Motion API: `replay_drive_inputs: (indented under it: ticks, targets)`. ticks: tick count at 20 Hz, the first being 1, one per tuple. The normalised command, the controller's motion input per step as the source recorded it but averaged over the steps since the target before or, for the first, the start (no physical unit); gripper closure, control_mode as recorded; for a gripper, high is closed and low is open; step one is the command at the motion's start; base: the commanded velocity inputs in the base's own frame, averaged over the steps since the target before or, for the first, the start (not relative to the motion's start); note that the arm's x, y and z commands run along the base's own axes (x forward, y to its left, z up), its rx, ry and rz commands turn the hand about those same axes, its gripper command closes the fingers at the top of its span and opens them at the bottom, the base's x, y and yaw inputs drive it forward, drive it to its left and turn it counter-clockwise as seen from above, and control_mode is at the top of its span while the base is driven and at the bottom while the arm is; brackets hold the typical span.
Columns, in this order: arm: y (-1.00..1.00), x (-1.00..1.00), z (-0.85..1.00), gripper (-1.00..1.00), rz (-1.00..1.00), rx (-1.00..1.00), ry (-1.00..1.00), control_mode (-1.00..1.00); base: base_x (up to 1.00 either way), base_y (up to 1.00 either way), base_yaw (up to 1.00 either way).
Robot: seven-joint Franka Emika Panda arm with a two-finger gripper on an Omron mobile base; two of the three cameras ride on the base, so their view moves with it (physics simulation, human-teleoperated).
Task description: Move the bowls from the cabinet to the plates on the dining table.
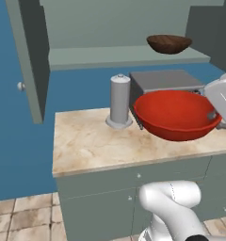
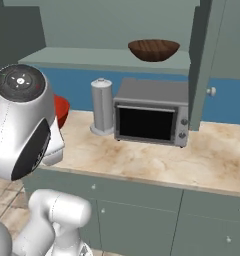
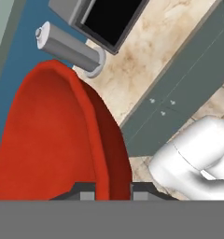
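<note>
My gripper [image 3: 113,190] is shut on the rim of the glossy red bowl [image 1: 175,114], one finger inside the rim and one outside. It holds the bowl in the air above the counter, in front of the toaster oven. The bowl fills the left of the hand view [image 3: 48,140], and its edge peeks out behind my arm [image 2: 62,110] in the right base view. The dark brown wood-grain bowl [image 1: 169,44] [image 2: 153,49] rests on the pale green shelf [image 1: 110,56] of the open cabinet [image 2: 92,57]. The plates and the dining table are out of view.
A grey toaster oven [image 2: 149,112] and an upright grey cylinder [image 1: 120,101] stand on the beige marble counter [image 1: 96,141]. The cabinet doors hang open at the left [image 1: 28,56] and the right [image 2: 202,60]. Grey-green drawers sit below the counter, above a tiled floor.
</note>
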Motion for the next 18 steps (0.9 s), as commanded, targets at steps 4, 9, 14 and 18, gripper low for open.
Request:
replay_drive_inputs:
  ticks: [4,9,14,18]
  targets:
    - [0.0,0.0,0.0,1.0,0.0,0.0,0.0,1.0,-0.75,-0.02,0.0]
    - [0.0,0.0,0.0,1.0,0.0,0.0,0.0,1.0,-0.47,-0.01,0.0]
    - [0.0,0.0,0.0,1.0,0.0,0.0,0.0,1.0,-0.54,-0.37,0.0]
    - [0.0,0.0,0.0,1.0,0.0,0.0,0.0,1.0,-0.4,-0.67,-0.39]
